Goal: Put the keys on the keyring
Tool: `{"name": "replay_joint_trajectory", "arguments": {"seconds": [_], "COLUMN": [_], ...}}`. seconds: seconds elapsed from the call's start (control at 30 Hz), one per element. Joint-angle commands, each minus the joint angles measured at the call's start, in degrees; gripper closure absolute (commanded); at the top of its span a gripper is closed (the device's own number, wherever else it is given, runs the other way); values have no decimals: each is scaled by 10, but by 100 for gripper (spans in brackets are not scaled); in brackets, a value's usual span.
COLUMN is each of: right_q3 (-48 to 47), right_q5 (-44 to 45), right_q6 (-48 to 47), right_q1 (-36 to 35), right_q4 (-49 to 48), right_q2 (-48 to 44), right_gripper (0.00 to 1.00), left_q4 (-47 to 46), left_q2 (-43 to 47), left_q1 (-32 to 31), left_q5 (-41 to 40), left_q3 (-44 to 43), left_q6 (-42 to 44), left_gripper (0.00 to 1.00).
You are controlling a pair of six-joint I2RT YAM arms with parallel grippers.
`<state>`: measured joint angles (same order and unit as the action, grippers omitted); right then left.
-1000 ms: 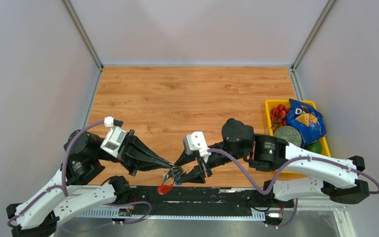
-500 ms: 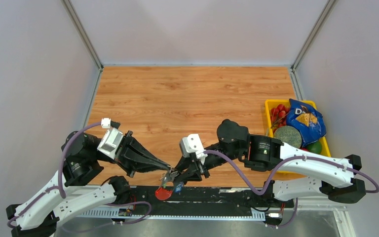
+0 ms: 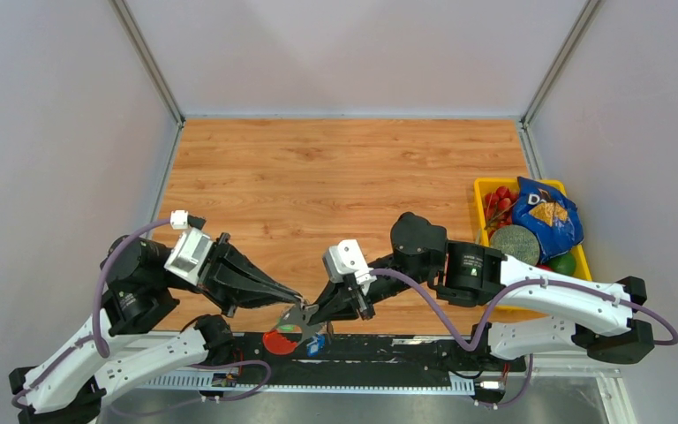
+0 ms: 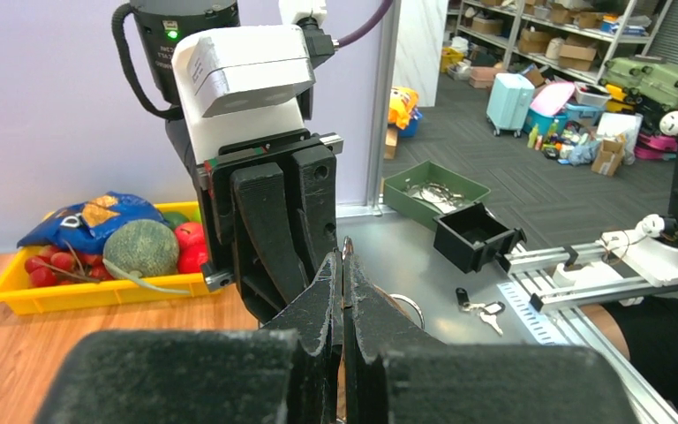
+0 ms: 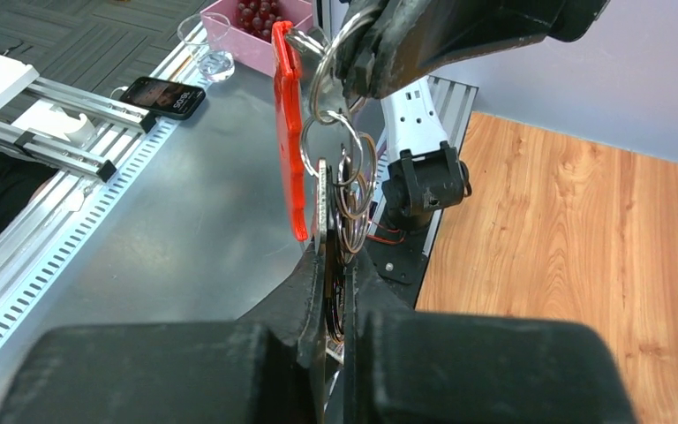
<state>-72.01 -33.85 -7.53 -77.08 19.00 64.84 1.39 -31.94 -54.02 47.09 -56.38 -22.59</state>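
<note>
The keyring bunch (image 3: 293,329) hangs between both grippers over the table's near edge, with its red oval tag (image 3: 277,341) and a blue piece (image 3: 312,346) below. My left gripper (image 3: 295,304) is shut on a thin metal ring; in the left wrist view (image 4: 344,256) the ring's edge pokes out of the tips. In the right wrist view the left gripper (image 5: 351,66) holds the top ring beside the red tag (image 5: 290,132). My right gripper (image 5: 336,261) is shut on the key's silver blade (image 5: 320,208) and several rings (image 5: 353,199). The key's black head is hidden between the jaws.
A yellow bin (image 3: 482,188) with a blue snack bag and fruit stands at the right of the wooden table (image 3: 344,168). Past the near edge is a grey metal bench (image 4: 424,265) with spare keys (image 4: 478,307), a black box (image 4: 475,237) and a phone (image 5: 163,97).
Both grippers stayed about where they were with the bunch between them. The red tag swung left and now hangs over the black base rail.
</note>
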Motion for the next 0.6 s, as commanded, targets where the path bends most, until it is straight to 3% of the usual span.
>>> {"name": "replay_joint_trajectory", "arguments": {"seconds": [0.0,0.13,0.3,0.57], "right_q3": [-5,7,24,40], "right_q5": [-21,-22,-4,112], "right_q6": [7,21,34,30], "right_q1": [-2,-3,-3,-2], "right_q4": [-34,-70,-96,-88], "right_q2": [-13,-26,-24,-67], "right_gripper": [100,100,100,100], "left_q4": [0,36,100,152], "left_q2": [8,14,10,16], "left_q1": [-1,0,-1,-1], "left_q5": [-46,-98,-214,-272], "left_q3": [-34,-39,-73,-109], "left_q6": [18,29,44,52], "left_gripper": [99,92,70,54]}}
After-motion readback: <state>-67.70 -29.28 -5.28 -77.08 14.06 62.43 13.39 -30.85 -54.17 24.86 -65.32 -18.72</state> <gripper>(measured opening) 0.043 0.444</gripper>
